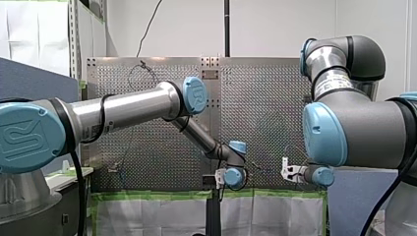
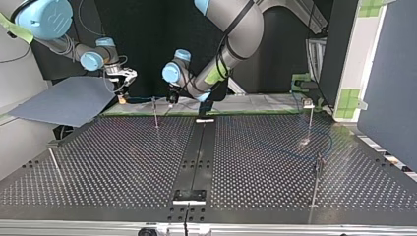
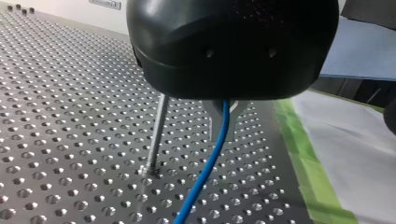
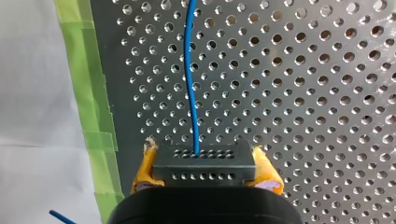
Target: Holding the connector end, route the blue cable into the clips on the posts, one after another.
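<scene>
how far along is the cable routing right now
Early. Done: the fingers of my right gripper are shut on the connector, those of my left gripper on the blue cable. In hand: the cable hangs beside a post; I cannot see it in any clip. Left: clipping at this post and the other posts.

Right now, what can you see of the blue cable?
The blue cable is thin, smooth and round, plastic-looking. One end enters a black connector clamped between the yellow pads of my right gripper. From there it runs nearly straight through the air to my left gripper, passes beneath it and slopes down toward the perforated table, beside a metal post.
</scene>
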